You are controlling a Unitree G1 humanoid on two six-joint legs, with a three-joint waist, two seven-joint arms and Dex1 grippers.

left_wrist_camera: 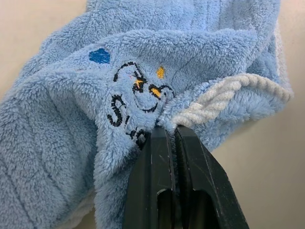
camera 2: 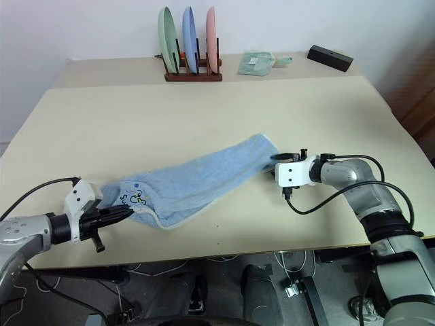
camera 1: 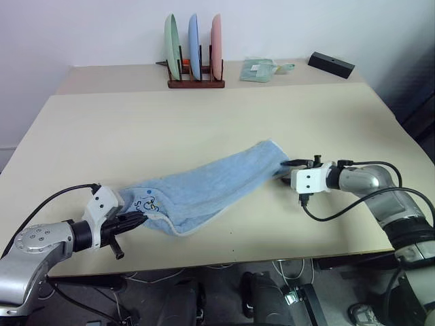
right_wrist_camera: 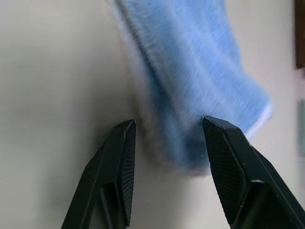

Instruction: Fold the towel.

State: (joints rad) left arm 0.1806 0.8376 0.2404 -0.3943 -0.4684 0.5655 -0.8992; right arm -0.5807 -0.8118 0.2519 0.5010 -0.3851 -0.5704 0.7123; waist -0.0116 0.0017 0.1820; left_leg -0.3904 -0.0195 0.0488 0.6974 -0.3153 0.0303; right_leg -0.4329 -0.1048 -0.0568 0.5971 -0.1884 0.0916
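Towel lying (camera 1: pixel 204 187) diagonally between hands

Towel (camera 1: pixel 211 185) lies across the desk (camera 1: pixel 136 129) from 8 to 3 o'clock, a claw at each end; plate rack (camera 1: pixel 195 83) at 12.

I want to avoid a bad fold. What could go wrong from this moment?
1. The right gripper stands open at the towel end, so that end may lie crooked.
2. The left gripper is shut on only a small pinch near the logo; a pull could slip it free.
3. The towel lies bunched, so creases may get folded in.
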